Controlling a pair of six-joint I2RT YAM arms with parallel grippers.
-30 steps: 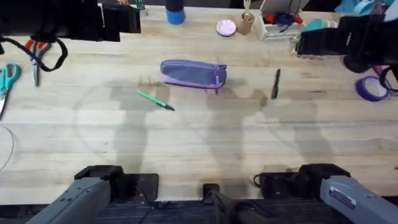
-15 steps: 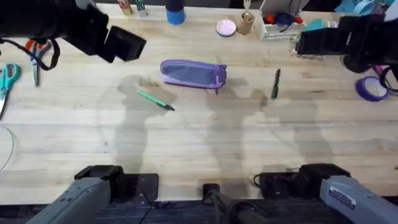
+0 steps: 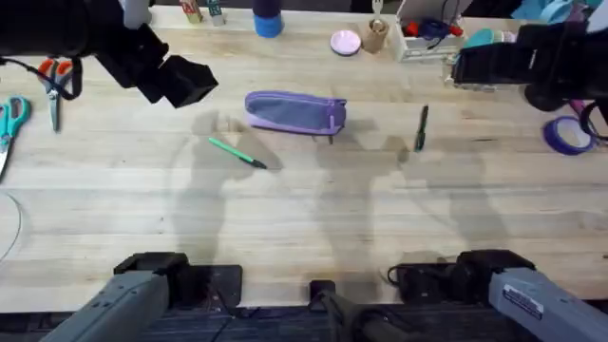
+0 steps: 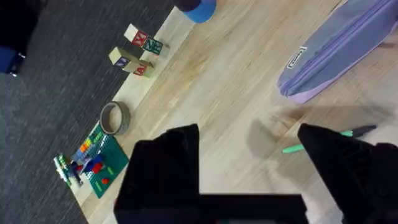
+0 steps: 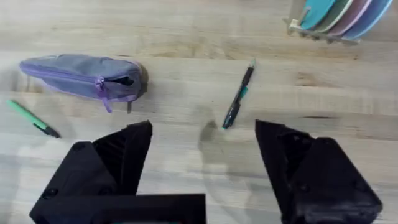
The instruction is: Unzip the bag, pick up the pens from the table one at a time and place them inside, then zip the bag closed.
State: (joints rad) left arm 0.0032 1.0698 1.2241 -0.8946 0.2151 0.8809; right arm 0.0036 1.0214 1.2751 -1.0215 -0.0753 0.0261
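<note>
The lavender bag (image 3: 294,111) lies at the middle back of the table (image 3: 313,218), its zipper pull (image 5: 102,87) hanging near its right end. Just in front of the bag's left end, a bright green pen (image 3: 237,152) lies at a slant. The dark pen (image 3: 421,127) rests to the bag's right. My left gripper (image 4: 247,134) hovers open and empty, left of the bag (image 4: 336,50), with the green pen (image 4: 329,140) partly behind one finger. My right gripper (image 5: 202,130) is open and empty too, held high over the back right, looking down on the bag (image 5: 81,76) and dark pen (image 5: 238,94).
Teal scissors (image 3: 11,119) and orange-handled scissors (image 3: 52,81) lie at the left edge. A purple tape roll (image 3: 568,135) sits far right. A blue bottle (image 3: 268,19), a pink lid (image 3: 346,42) and bins line the back edge. Toy blocks (image 4: 137,50) stand at the back left.
The left arm has mostly turned its gripper in place over the back left of the table, shifting only slightly. The right arm, bag and pens have not moved.
</note>
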